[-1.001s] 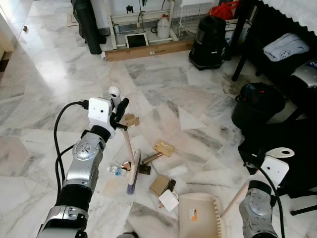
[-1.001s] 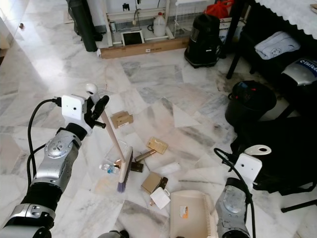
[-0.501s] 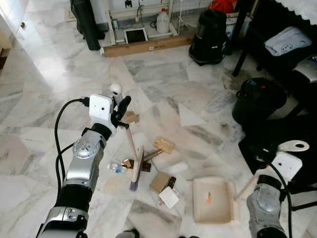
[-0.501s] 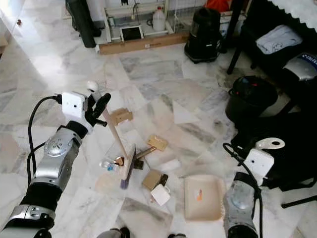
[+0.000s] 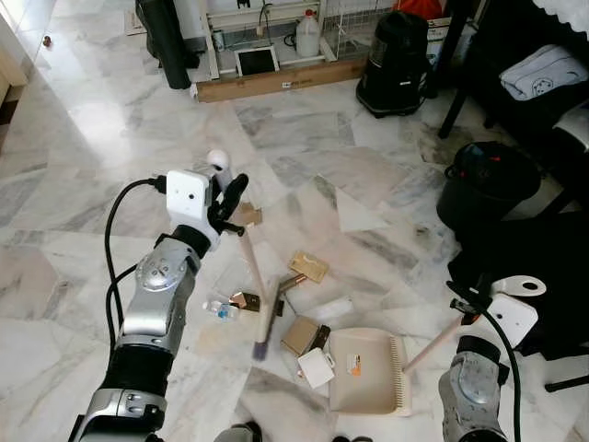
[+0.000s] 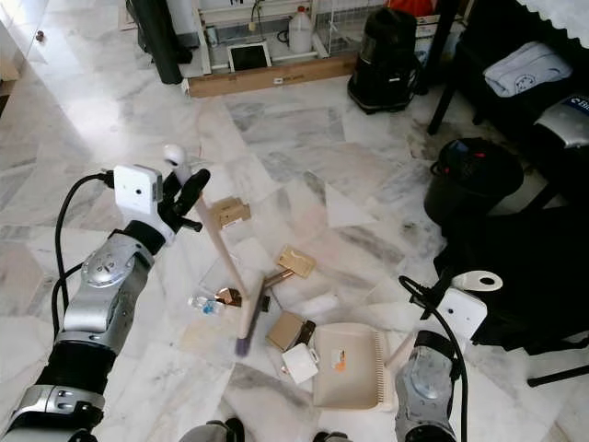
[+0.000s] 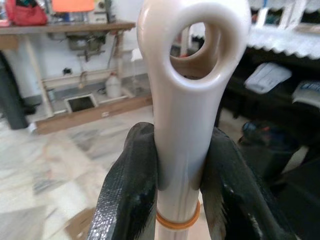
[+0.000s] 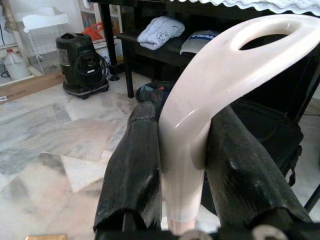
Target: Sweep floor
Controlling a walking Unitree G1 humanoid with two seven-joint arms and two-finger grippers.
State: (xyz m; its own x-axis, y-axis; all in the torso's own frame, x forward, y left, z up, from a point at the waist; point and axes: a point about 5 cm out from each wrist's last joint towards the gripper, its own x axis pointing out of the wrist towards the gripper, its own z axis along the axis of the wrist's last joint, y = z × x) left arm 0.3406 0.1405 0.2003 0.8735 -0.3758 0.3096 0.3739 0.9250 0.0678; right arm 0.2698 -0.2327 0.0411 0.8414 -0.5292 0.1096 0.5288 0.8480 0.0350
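My left gripper [image 5: 226, 197] is shut on the top of a cream broom handle [image 7: 192, 100], its black fingers [image 7: 127, 195] on both sides. The broom head [image 5: 266, 320] rests on the marble floor among litter: a plastic bottle [image 5: 219, 309], a gold box [image 5: 306, 267], a brown box [image 5: 298, 335], a white card [image 5: 316, 366] and a cardboard scrap [image 5: 248, 215]. My right gripper [image 5: 467, 315] is shut on the cream dustpan handle [image 8: 200, 115]. The dustpan [image 5: 366, 370] lies flat on the floor, its open edge against the white card.
A black vacuum [image 5: 396, 51], a long cardboard box [image 5: 276, 81] and a white jug [image 5: 307, 37] stand at the back. A black bucket [image 5: 483, 189] and dark furniture with a black bag [image 5: 534, 267] crowd the right side. Open marble floor lies to the left.
The dustpan has slid left along the floor until it meets the white card. The broom head has shifted a little right, toward the brown box.
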